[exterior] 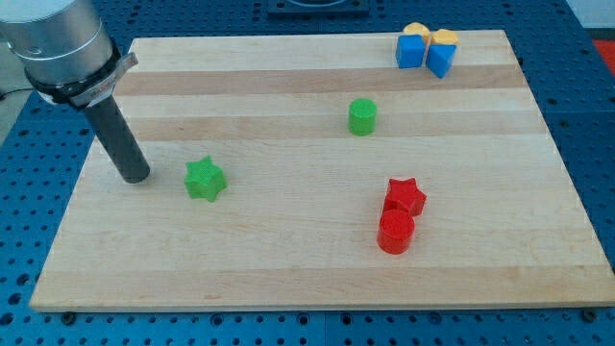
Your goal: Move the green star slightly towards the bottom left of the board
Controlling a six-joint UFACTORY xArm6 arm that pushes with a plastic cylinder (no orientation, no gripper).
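Camera view showed the wooden board [288, 259] from above and slightly in front, with my tip [135, 177] resting on its left side, just to the view's left of the green star [205, 180] and apart from it, a clear strip of wood between the two. I carry no pincer, only the bare rod, so nothing was grasped, and the tip touched no block. The green star sat left of the board's centre, well apart from everything else. A green cylinder [361, 116] stood toward the view's upper middle; a red star [405, 196] and a red cylinder [396, 232] sat touching at lower right; two blue blocks [411, 52] [440, 60] and two yellow ones [416, 31] [445, 37] were bunched in the top right corner. The star looked small, rigid and light, likely to slide easily on smooth wood and to spin if struck on one point. My tip was on the wrong side for a push toward the bottom left; I judged contact should come at the star's upper right, in a notch between points, after going round it.
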